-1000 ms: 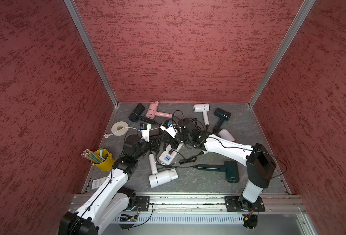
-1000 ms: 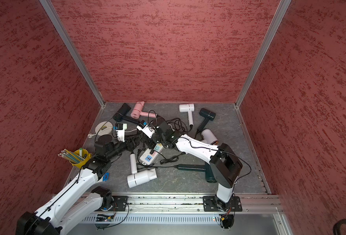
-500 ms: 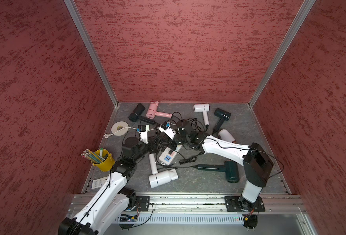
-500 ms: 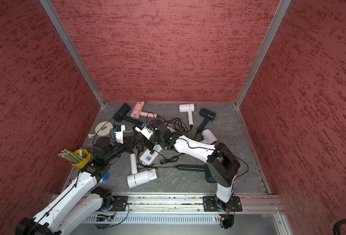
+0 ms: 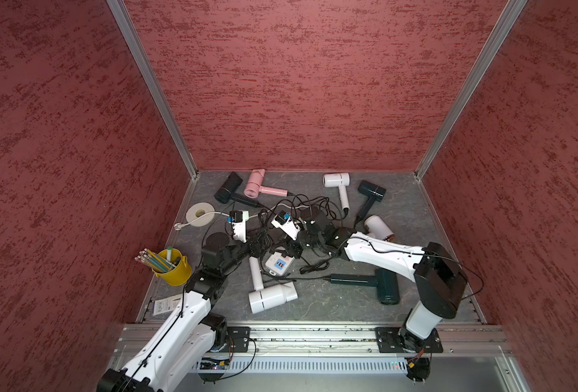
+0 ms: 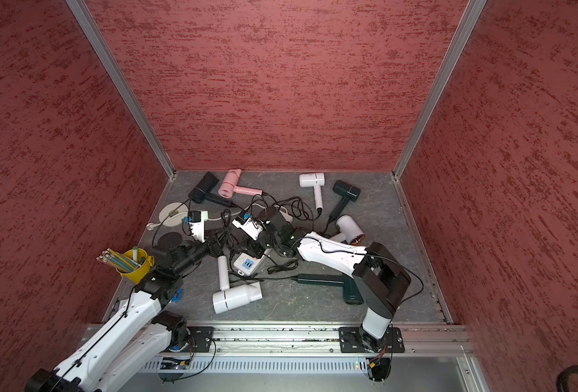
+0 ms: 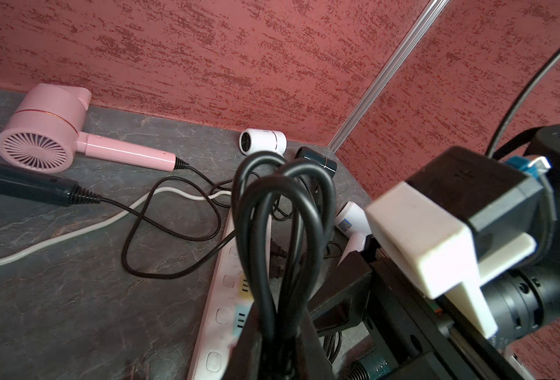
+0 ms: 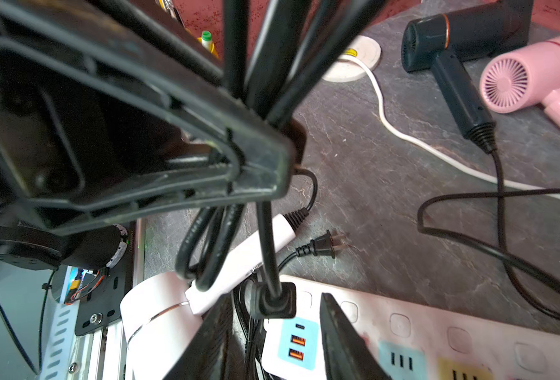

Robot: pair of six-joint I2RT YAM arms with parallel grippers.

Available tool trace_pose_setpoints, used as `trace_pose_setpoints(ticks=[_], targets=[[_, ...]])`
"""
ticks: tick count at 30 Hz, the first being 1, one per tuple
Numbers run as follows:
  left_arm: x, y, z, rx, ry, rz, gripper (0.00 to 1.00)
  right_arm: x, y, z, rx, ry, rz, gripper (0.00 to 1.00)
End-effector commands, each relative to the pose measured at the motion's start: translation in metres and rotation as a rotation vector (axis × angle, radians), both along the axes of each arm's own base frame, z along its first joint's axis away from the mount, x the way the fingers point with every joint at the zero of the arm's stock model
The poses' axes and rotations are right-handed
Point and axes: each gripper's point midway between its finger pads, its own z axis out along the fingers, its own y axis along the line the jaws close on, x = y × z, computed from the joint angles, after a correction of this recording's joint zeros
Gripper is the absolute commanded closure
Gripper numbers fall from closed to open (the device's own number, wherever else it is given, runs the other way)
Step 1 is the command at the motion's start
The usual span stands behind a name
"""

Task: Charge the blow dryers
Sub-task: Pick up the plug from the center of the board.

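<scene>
Grey stone flooring [image 5: 314,305] between red walls [image 5: 298,85] carries the scatter. The pink blow dryer [image 5: 254,183] lies by the back wall, handle running rightward; the front white blow dryer [image 5: 272,298] lies with its handle toward the back; the dark green blow dryer [image 5: 386,286] sends its handle leftward. The left gripper [image 7: 277,335] pinches a looped black cord bundle [image 7: 260,157]. The right gripper [image 8: 275,296] stands with jaws apart around a black plug [image 8: 273,306] at the power strip [image 8: 436,332].

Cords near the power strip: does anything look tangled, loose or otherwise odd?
Yes. A looped cord bundle is pinched in the left gripper over the power strip, and one plug lies unplugged on the table.
</scene>
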Motion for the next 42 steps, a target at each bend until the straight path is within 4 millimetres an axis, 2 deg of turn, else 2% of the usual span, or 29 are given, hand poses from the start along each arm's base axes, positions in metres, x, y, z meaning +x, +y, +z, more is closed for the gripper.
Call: trace_pose_setpoints(ticks=[1,8,14,20,32,35,38,40,42], targets=[[-0.002,-0.003,0.012,-0.019,-0.052,-0.023,0.86,-0.004,0.005,0.011,0.063,0.004,0.047,0.58],[-0.001,-0.003,0.011,-0.022,-0.047,-0.025,0.87,0.003,0.009,0.002,0.061,0.024,0.035,0.62],[-0.001,-0.002,0.012,-0.025,-0.049,-0.021,0.88,0.013,0.003,-0.010,0.045,0.053,0.006,0.66],[0.001,-0.002,0.011,-0.027,-0.045,-0.019,0.88,0.013,0.006,-0.009,0.062,0.062,0.026,0.74],[0.003,-0.004,0.007,-0.028,-0.033,-0.026,0.89,0.011,0.010,-0.008,0.073,0.068,0.048,0.81],[0.003,-0.005,0.007,-0.028,-0.032,-0.028,0.89,0.011,0.011,-0.008,0.077,0.068,0.052,0.87],[0.005,-0.004,0.005,-0.028,-0.022,-0.023,0.88,0.011,0.011,-0.007,0.078,0.064,0.052,1.00],[0.006,-0.004,0.003,-0.028,-0.014,-0.018,0.84,0.013,0.011,-0.007,0.076,0.059,0.044,1.00],[0.008,-0.002,0.001,-0.028,-0.003,-0.005,0.71,0.018,0.009,-0.007,0.069,0.047,0.016,1.00]])
